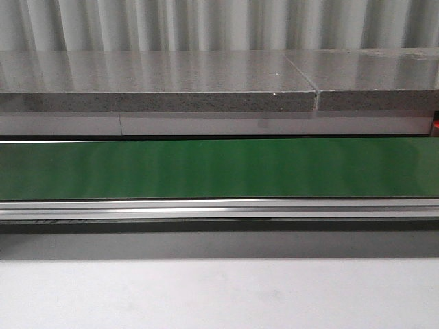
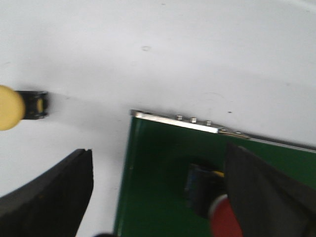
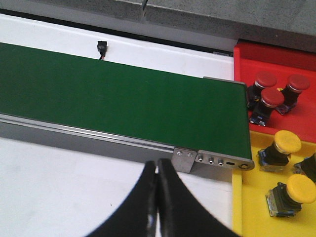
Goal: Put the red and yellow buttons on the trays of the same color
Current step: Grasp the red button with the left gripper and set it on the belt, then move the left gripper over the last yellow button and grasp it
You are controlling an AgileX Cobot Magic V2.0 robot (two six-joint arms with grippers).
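- In the front view we see only the green conveyor belt (image 1: pixel 219 168) crossing the white surface (image 1: pixel 219 295), with a grey stone ledge (image 1: pixel 158 86) behind it; neither hand shows there.
- Our left hand (image 2: pixel 163 197) hangs over the end of the belt (image 2: pixel 168 163), its fingers (image 2: pixel 49 197) spread wide apart and gripping nothing.
- A red button (image 2: pixel 227 219) lies on its side on the belt at that end, close against the inside of the finger over the belt, which partly hides it.
- A yellow button (image 2: pixel 17 106) lies on the white surface (image 2: pixel 173 54) off the belt's end, beyond the other finger and apart from it.
- Our right hand (image 3: pixel 158 202) sits over the white surface just beside the belt's near rail (image 3: pixel 98 136), fingers pressed together and empty.
- Past the belt's other end (image 3: pixel 123 98), the red tray (image 3: pixel 276 54) holds three red buttons (image 3: pixel 271 96) in a cluster.
- The yellow tray (image 3: pixel 239 207) adjoins it and holds yellow buttons (image 3: pixel 286 143), all apart from the right hand.
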